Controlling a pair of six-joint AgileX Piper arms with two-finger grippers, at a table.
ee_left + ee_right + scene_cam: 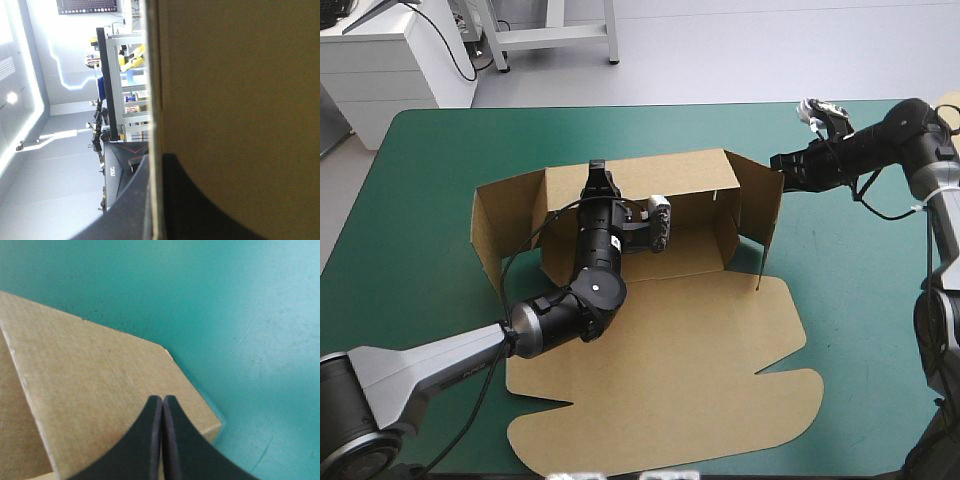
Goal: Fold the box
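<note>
The teal-green table (420, 200) carries the brown box (670, 370), its lid flat

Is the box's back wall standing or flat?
Standing: on the box, the back wall rises with both side walls; the front panel lies flat.

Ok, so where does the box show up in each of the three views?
High view: the box sits mid-table, walls raised on the far side, lid flat toward the near edge.
Left wrist view: the box is close up, a wall edge between the left gripper fingers.
Right wrist view: a box wall corner lies ahead of the right gripper.
Shared landmark: the teal-green cover, in the high and right wrist views only.
</note>
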